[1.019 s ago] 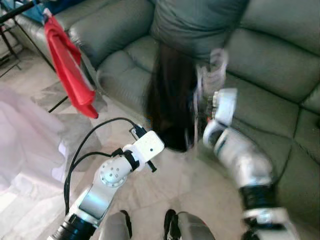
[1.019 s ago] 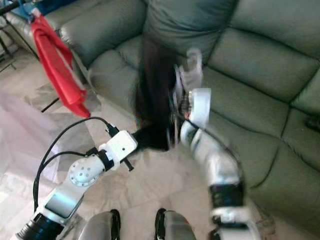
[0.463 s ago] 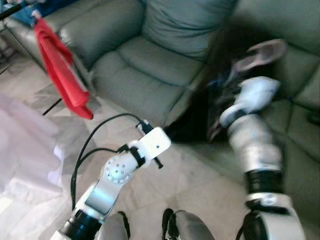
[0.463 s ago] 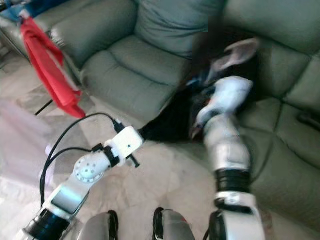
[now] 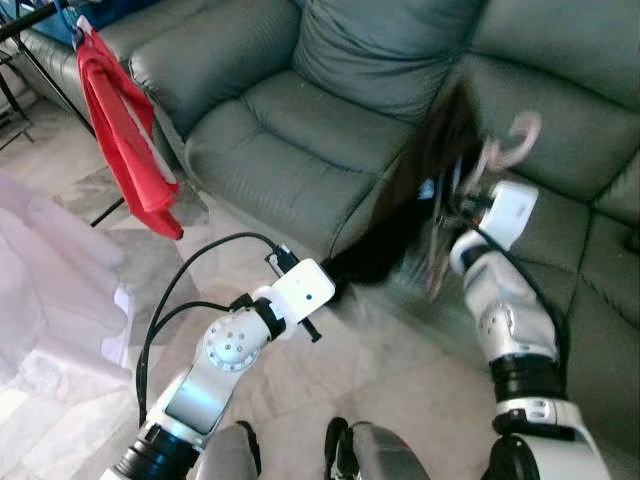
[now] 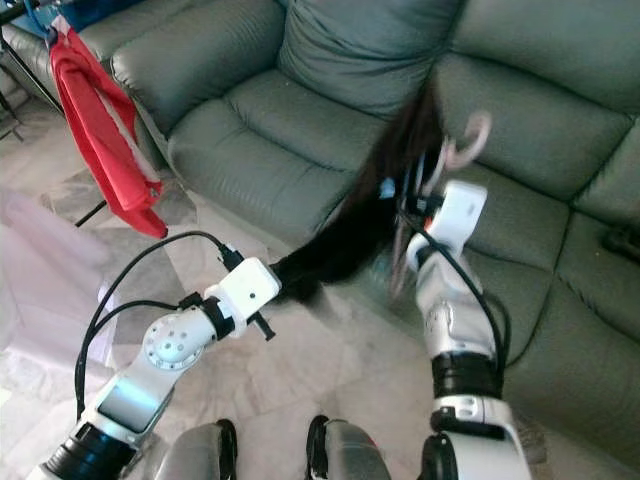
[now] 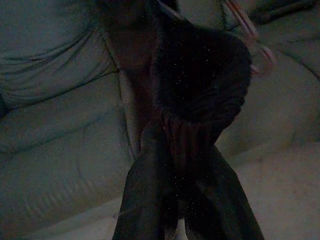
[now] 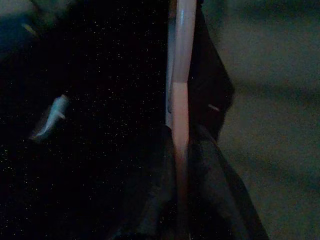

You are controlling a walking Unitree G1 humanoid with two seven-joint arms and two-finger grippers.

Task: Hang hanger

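A: Starting at the far left, what's there?

B: A red cloth (image 5: pixel 125 135) hangs from a dark rack (image 5: pixel 30 20), above a pale sheet (image 5: pixel 50 290) on the tiled floor (image 5: pixel 390 370). The grey-green sofa (image 5: pixel 290 130) runs across the back.

A: And the left tool?

B: The head views hide its tips behind the white wrist, low in front of the sofa's edge. The left wrist view shows the left tool (image 7: pixel 172 150) with both fingers (image 7: pixel 145 200) pinched closed on the lower end of a dark garment (image 5: pixel 390 235).

A: Where does that garment go?

B: It stretches up and to the right, over the seat cushion, to the pink hanger (image 5: pixel 505 145). The hanger is held up in the air in front of the sofa's backrest, its hook curling above the right wrist.

A: The right tool?

B: From the head it's blurred and buried in cloth. The right wrist view shows the right tool (image 8: pixel 179 150) clamped around the hanger's pink bar, with the dark fabric beside it and a small pale tag (image 8: pixel 50 117) on the cloth.
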